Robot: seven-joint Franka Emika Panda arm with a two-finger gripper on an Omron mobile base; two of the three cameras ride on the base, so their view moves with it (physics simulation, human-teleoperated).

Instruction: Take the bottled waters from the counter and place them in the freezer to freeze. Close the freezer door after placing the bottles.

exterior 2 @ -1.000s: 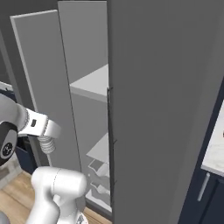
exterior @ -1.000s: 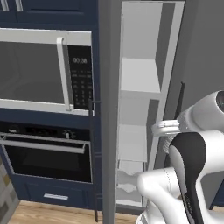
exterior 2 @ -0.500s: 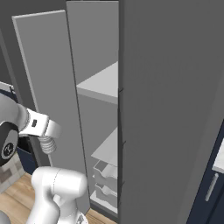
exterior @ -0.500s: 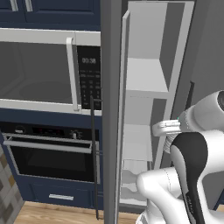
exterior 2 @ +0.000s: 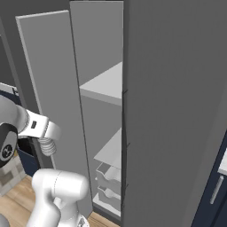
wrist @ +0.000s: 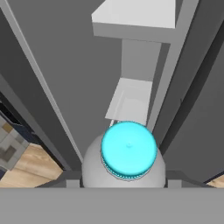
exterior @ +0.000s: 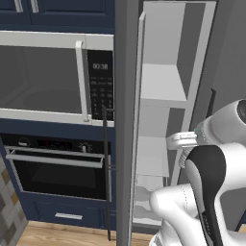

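Note:
In the hand view a bottled water (wrist: 128, 151), clear with a light blue cap, sits cap-up right at my gripper (wrist: 124, 181), which is shut on it. Ahead stands the freezer (exterior: 163, 96), open, with white walls and white shelves (wrist: 135, 17). The freezer door (exterior: 126, 120) is swung out at the left, edge-on in the left base view, its thin dark handle (exterior: 105, 168) facing outward. In the right base view the freezer door (exterior 2: 48, 88) stands left of the shelves (exterior 2: 104, 86). The counter is almost out of view.
A steel wall microwave (exterior: 48, 77) and an oven (exterior: 57, 168) sit left of the open door, with navy cabinets around them. The fridge's big grey right door (exterior 2: 177, 111) rises close on the right. Wooden floor (wrist: 30, 168) lies below.
The whole scene has shifted right in both base views, so the base has turned left. The arm keeps its pose with the bottle in the gripper.

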